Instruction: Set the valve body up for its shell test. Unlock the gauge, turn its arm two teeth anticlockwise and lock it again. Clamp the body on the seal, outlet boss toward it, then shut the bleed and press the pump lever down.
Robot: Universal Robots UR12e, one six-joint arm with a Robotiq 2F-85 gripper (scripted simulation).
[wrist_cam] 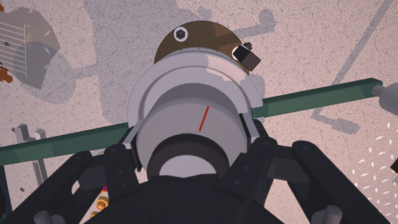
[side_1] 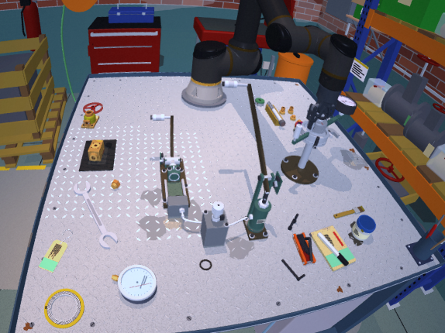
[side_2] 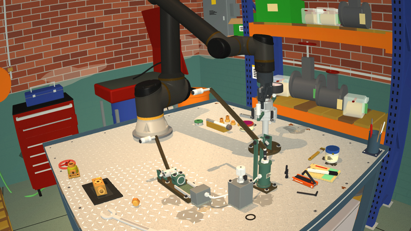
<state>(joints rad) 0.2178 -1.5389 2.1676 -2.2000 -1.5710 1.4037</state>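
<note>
My gripper (wrist_cam: pixel 192 133) points straight down over the top of the gauge stand (side_1: pixel 306 153) at the table's far right. The stand's grey knurled locking knob (wrist_cam: pixel 195 111), marked with a red line, is gripped between my fingers. The green gauge arm (wrist_cam: pixel 314 96) runs across beneath the knob, and the round gauge (side_1: pixel 346 103) sits beside my wrist. The brass valve body (side_1: pixel 95 150) rests on a black mat at the left. The clamp fixture (side_1: pixel 174 182) with its seal stands mid-table, the grey bleed block (side_1: pixel 214 228) in front of it, and the green pump (side_1: pixel 259 217) has its long lever (side_1: pixel 256 127) raised.
A shelving rack (side_2: pixel 330 94) with grey valves stands right behind the gauge stand. A wrench (side_1: pixel 95 218), a loose dial gauge (side_1: pixel 137 283), an O-ring (side_1: pixel 205 265), hex keys (side_1: pixel 292 269) and a jar (side_1: pixel 362 228) lie on the near table.
</note>
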